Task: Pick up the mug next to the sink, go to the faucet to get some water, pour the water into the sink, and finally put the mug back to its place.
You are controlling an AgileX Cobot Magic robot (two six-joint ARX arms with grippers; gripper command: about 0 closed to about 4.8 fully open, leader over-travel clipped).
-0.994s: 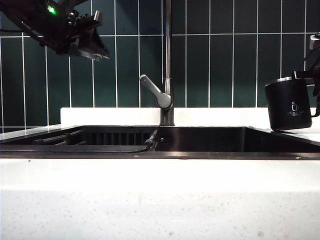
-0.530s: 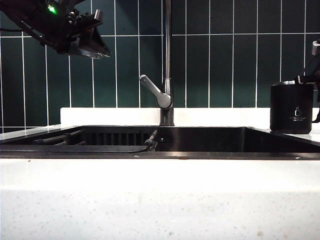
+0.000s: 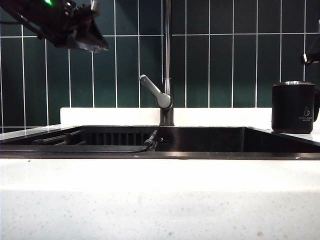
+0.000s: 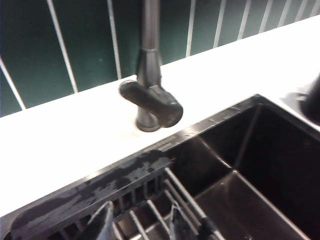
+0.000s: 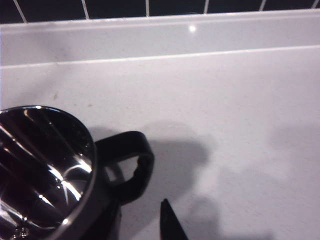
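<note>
exterior: black mug stands upright on the white surface, right of the faucet and sink; left end effector hangs high left of the faucet | left wrist: left end effector fingers spread above the sink rack, near the faucet | right wrist: right end effector just beside the mug handle, not touching; both fingertips show, a little apart

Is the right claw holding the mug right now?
No, the mug stands alone on the counter, the right claw beside its handle.

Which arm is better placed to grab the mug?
Right: the right gripper hangs just above the mug on the right counter; the left gripper is high over the sink's left end.
</note>
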